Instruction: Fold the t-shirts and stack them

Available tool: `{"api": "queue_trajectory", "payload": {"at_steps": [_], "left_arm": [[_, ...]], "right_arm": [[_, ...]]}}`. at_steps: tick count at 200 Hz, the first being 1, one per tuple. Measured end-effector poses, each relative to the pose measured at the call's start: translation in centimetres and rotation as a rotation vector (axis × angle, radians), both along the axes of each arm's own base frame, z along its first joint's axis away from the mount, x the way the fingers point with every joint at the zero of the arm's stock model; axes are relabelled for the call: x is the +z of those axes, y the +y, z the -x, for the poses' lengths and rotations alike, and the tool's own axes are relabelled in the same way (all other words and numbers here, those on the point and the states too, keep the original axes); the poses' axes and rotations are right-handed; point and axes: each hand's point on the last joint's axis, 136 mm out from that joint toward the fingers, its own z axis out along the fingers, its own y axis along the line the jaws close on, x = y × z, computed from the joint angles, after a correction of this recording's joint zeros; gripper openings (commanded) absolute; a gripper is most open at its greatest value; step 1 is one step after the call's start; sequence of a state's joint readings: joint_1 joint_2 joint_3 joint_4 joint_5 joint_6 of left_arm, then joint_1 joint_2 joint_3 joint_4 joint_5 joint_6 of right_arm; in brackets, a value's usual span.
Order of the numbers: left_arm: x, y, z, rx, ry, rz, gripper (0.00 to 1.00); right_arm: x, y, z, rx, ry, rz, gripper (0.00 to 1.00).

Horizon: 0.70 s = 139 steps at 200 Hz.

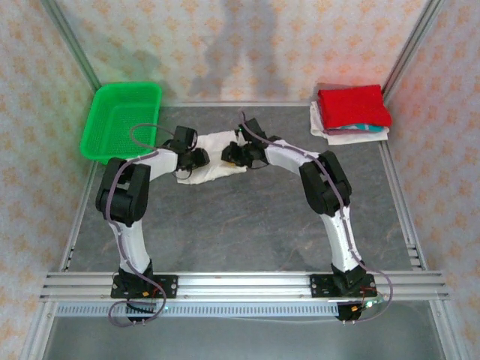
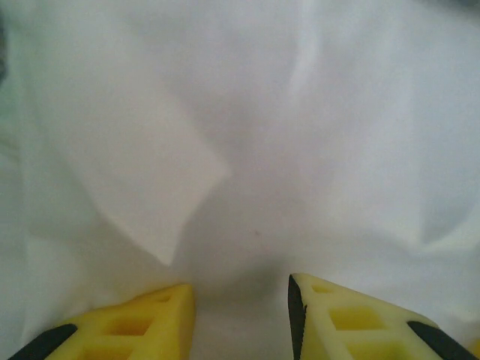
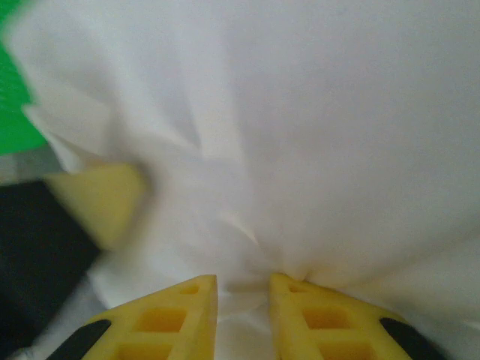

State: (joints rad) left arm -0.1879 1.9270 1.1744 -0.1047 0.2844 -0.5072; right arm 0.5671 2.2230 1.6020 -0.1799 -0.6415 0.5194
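Where the top view's upper left corner holds the green basket (image 1: 120, 120), the grey counter (image 1: 247, 225) spreads out to its right. In the upper middle lies a crumpled white t-shirt (image 1: 214, 171). The left gripper (image 1: 196, 157) sits on the shirt's left end, its tips hidden under its own black body. Its wrist view shows the yellow fingers (image 2: 142, 322) spread apart, with blurred pale cloth across the gap. The right gripper (image 1: 234, 155) meets the shirt from the right. Its fingers (image 3: 180, 315) are nearly pressed together, pinching a gathered fold. At upper right sit the folded t-shirts (image 1: 354, 105), red on top, with the white and teal layers beneath mostly covered.
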Motion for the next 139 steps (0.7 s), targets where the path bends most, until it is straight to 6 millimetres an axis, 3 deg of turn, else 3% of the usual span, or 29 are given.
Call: {"api": "queue_trajectory", "payload": {"at_steps": [55,90,114,139], "left_arm": [[-0.4,-0.7,3.6,0.000,-0.009,0.040,0.37],[-0.5,-2.5,6.5,-0.036,-0.026,0.066,0.37],[-0.2,-3.0,8.7,-0.044,-0.014,0.081,0.38],[1.4,-2.0,9.8,-0.021,-0.008,0.048,0.39]], "right_arm": [[-0.3,-0.8,2.7,0.004,-0.032,-0.066,0.23],[-0.2,-2.2,6.0,-0.014,0.003,-0.075,0.25],[1.3,-3.6,8.2,-0.050,0.030,-0.071,0.33],[4.7,-4.2,7.9,-0.080,-0.003,-0.101,0.34]]}}
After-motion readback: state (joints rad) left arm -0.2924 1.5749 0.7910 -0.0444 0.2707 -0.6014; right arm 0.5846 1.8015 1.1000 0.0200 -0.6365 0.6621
